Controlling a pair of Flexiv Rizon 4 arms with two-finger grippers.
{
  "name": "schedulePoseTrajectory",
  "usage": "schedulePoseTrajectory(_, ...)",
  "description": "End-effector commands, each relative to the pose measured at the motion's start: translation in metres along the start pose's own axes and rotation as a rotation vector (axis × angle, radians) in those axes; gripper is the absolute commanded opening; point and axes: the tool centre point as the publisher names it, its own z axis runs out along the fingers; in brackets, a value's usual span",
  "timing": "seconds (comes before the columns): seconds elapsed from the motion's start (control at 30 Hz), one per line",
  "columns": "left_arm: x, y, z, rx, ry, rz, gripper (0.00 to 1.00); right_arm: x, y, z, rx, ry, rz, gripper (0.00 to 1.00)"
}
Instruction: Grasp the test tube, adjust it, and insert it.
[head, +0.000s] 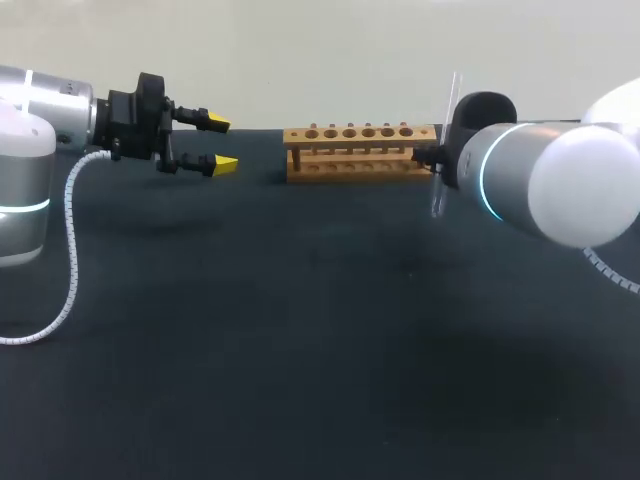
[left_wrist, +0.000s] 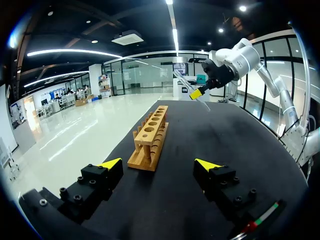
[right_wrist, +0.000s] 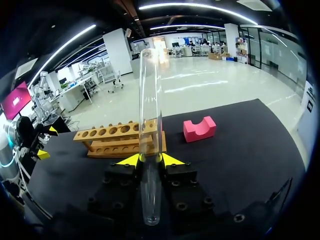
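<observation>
Right gripper (right_wrist: 150, 159) clamps tube (right_wrist: 149, 100) tilted, beside rack (head: 360, 150) end; left gripper (head: 218, 143) open, farther off.

Looked down on a broad table (head: 300, 360) with a dark, matte, almost black top. Found a light wooden test-tube rack (head: 360, 152) standing upright on it near the far edge, about midway along, with six round holes in a row in the upper board. Saw, in the right wrist view, a pink block (right_wrist: 199, 129) with a half-round notch on top, resting on the table near one end of the rack, apart from it.
</observation>
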Motion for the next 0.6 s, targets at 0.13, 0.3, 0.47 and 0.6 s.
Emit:
schedulePoseTrajectory(0.13,0.001,-0.001,0.0,-0.004,-0.002,0.002,1.0,0.002,-0.001,-0.001,-0.005,-0.038,0.002,0.0)
schedulePoseTrajectory(0.3,0.001,-0.001,0.0,-0.004,-0.002,0.002,1.0,0.002,-0.001,-0.001,-0.005,-0.038,0.002,0.0)
schedulePoseTrajectory(0.47,0.001,-0.001,0.0,-0.004,-0.002,0.002,1.0,-0.014,0.003,0.012,0.0,-0.142,-0.032,0.0)
schedulePoseTrajectory(0.6,0.001,-0.001,0.0,-0.004,-0.002,0.002,1.0,-0.028,0.008,0.018,0.015,-0.231,-0.064,0.0)
